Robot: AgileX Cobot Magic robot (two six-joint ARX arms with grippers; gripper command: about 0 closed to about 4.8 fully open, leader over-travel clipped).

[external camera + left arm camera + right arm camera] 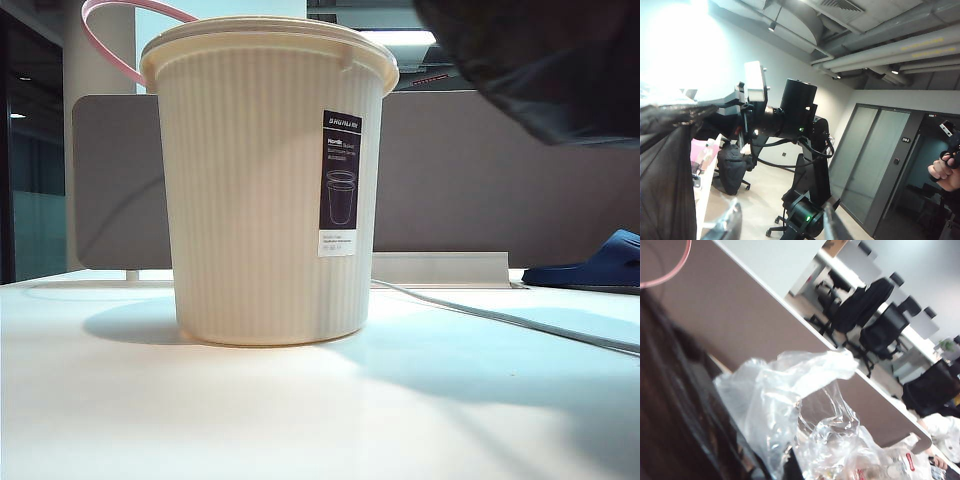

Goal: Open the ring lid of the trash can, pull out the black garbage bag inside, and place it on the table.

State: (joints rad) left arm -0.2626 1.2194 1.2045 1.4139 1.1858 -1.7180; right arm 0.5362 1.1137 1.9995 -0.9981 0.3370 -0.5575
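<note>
While right pincer (700,107) clamps the black garbage bag (540,70) aloft beside trash can (265,190), left pincer (784,222) gapes.

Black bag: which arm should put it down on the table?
The right one. The black bag hangs from the shut right claw, out of the bin and above the table. The left claw stands open, holding nothing.

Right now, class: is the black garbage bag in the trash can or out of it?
Out: the black garbage bag hangs in the air, apart from the trash can.
</note>
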